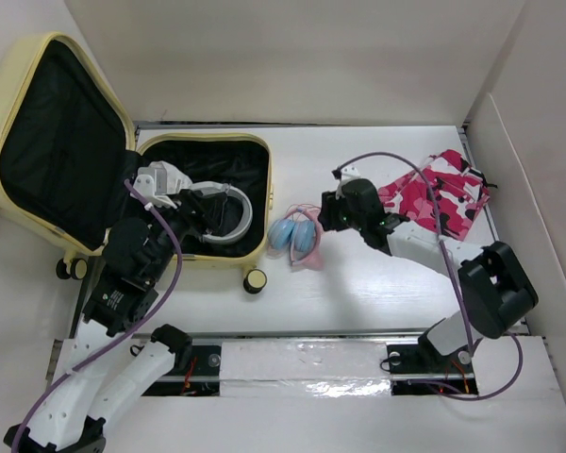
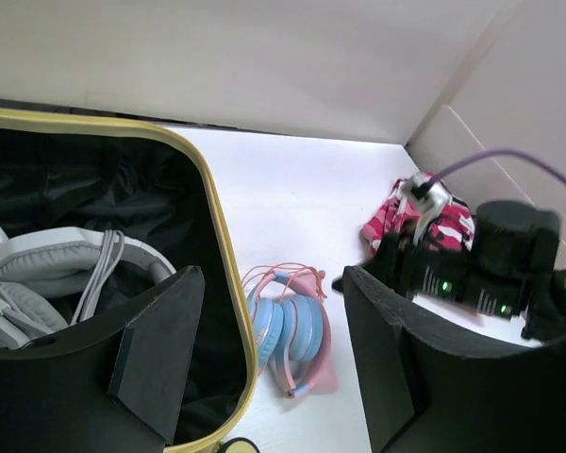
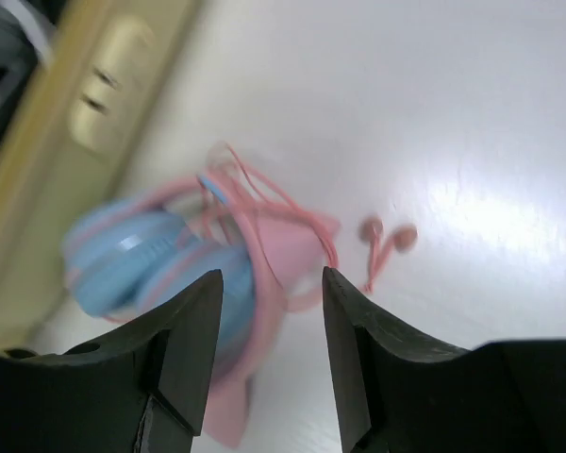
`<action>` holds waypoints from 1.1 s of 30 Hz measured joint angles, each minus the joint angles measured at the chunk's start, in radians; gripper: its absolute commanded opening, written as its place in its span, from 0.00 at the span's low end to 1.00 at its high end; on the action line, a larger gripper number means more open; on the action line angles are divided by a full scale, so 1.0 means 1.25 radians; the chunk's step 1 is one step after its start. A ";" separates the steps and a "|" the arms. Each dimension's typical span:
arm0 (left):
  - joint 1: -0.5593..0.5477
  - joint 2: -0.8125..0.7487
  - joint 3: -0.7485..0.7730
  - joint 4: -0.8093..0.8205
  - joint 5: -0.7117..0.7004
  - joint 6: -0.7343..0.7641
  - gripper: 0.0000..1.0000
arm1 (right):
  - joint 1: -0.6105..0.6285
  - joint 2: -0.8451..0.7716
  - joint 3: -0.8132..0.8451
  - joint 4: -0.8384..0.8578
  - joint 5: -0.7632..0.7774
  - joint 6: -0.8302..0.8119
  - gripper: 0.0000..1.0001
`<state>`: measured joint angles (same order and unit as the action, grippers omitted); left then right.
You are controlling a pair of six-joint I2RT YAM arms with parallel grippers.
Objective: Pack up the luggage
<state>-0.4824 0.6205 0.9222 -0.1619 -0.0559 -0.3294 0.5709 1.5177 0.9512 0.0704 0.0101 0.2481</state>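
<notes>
The luggage [image 1: 38,123], a pale-yellow suitcase, lies open at the left, its lid [image 1: 52,142] tilted back. White-and-grey headphones [image 1: 222,212] lie in its black-lined base. My left gripper [image 1: 210,209] is open and empty over that base, above the white headphones [image 2: 66,264]. Blue-and-pink headphones [image 1: 297,241] lie on the table just right of the suitcase. My right gripper [image 1: 323,219] is open and empty right beside them. In the right wrist view the gripper [image 3: 272,283] has the blue headphones [image 3: 141,264] and their pink cord between and beyond its fingers.
A pink camouflage garment [image 1: 439,193] lies at the back right, behind the right arm. Small pink earbuds [image 3: 387,236] lie on the table by the blue headphones. A suitcase wheel [image 1: 255,280] sticks out at the front corner. White walls enclose the table.
</notes>
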 measured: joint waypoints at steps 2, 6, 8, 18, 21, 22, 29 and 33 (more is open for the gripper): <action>0.000 0.002 0.000 0.000 0.000 0.000 0.58 | 0.016 -0.002 -0.043 -0.021 0.020 0.005 0.51; 0.000 0.011 0.000 0.000 0.000 0.000 0.58 | 0.059 -0.004 -0.099 -0.038 0.028 0.018 0.49; 0.000 0.016 0.000 0.000 0.001 0.000 0.58 | 0.075 -0.005 -0.115 -0.034 0.027 0.026 0.49; 0.000 0.020 0.000 0.000 0.002 0.000 0.58 | 0.074 0.083 -0.122 0.034 0.037 0.066 0.41; 0.000 0.020 0.000 0.000 0.004 0.000 0.58 | 0.066 0.114 -0.117 0.065 0.046 0.084 0.23; 0.000 0.020 0.000 0.000 0.005 0.000 0.58 | 0.062 0.119 -0.114 0.071 0.053 0.088 0.05; 0.000 0.018 0.000 0.000 0.011 0.000 0.58 | 0.060 0.072 -0.111 0.033 0.125 0.085 0.00; 0.000 0.016 0.000 0.000 0.020 0.000 0.58 | 0.075 -0.057 -0.108 -0.012 0.154 0.067 0.00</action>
<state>-0.4824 0.6411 0.9222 -0.1619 -0.0307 -0.3298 0.6647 1.4460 0.8158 0.0555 0.2028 0.3313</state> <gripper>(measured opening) 0.578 0.159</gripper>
